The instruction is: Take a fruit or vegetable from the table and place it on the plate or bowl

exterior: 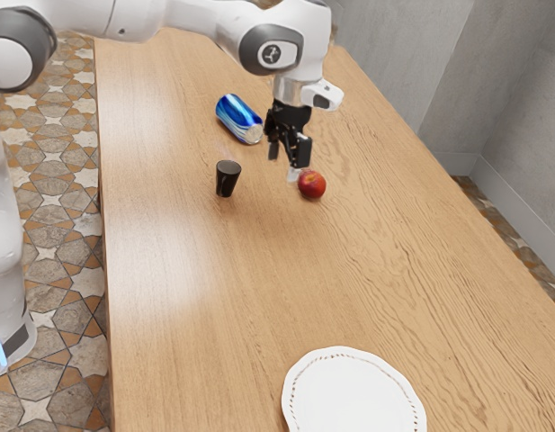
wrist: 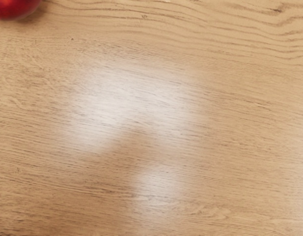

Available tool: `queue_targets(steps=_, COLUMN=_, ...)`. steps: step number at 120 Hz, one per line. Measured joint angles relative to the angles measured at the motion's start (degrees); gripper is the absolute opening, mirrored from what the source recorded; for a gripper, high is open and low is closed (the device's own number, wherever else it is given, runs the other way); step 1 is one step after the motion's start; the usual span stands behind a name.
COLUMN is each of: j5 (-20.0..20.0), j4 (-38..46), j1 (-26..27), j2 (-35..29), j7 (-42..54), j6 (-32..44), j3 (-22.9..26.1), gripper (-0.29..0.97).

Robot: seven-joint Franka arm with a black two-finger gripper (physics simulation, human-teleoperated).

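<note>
Pincer [exterior: 284, 164] spread, holding nothing, low just beside our apple [exterior: 312, 184] | apple rests mid-width toward the far edge of the tabletop [exterior: 214, 297], plate [exterior: 353, 396] at the near edge | we judge it light, firm, smooth, apt to roll; grip across its widest middle

In my exterior view the frame cuts off part of the white round scallop-rimmed plate [exterior: 353, 391] at the tabletop's [exterior: 214, 297] near edge. In my wrist view the red round apple [wrist: 11, 7] is mostly cropped away.
</note>
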State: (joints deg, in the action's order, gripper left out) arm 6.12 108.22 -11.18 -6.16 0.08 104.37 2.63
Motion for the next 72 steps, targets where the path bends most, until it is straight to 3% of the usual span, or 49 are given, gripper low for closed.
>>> queue_targets(steps=34, j5=0.0, j4=-0.9, j1=-3.1, j2=0.1, j7=2.5, j6=1.5, j3=-2.3, gripper=0.68)
queue_targets(steps=72, j5=-0.1, j4=-3.1, j1=-1.9, j2=4.5, j7=4.4, j6=3.1, j3=-3.4, gripper=0.68)
